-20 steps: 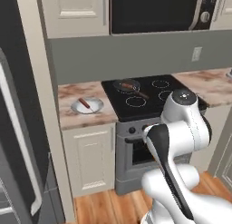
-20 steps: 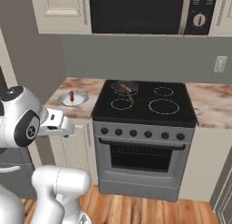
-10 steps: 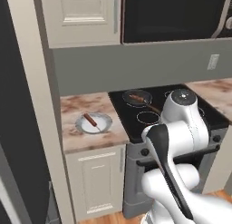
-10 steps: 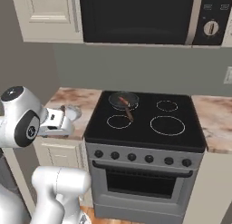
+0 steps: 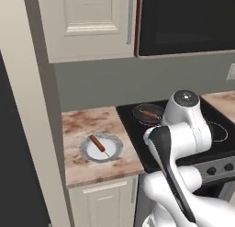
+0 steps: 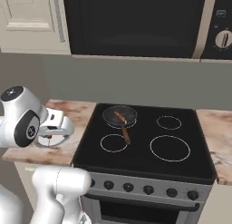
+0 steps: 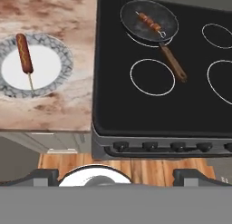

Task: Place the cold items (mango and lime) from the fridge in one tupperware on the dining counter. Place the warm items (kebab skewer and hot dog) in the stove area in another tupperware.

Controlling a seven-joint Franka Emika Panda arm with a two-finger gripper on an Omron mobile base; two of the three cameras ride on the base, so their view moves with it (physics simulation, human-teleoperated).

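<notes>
The hot dog (image 7: 24,53) lies on a stick on a round grey-rimmed plate (image 7: 56,78), on the marbled counter left of the stove area (image 7: 113,105). The kebab skewer (image 7: 149,22) rests in a dark frying pan (image 7: 173,64) on the back left burner. My gripper (image 7: 116,177) hangs open above the floor in front of the stove, holding nothing. The left base view shows the hot dog (image 5: 97,143) and the kebab skewer (image 5: 149,114) beside my arm. From the right base view the kebab skewer (image 6: 120,117) sits in its pan. Mango, lime, tupperware and dining counter are out of view.
A black microwave (image 6: 136,23) and cream wall cabinets (image 5: 87,24) hang over the counter. A tall cream panel (image 5: 32,111) borders the counter's left end. Oven knobs (image 7: 149,146) line the stove front, with wooden floor (image 7: 131,168) below.
Both base views have shifted and closed in on the stove, so the camera moved. The plate and pan now appear larger. My gripper stays open.
</notes>
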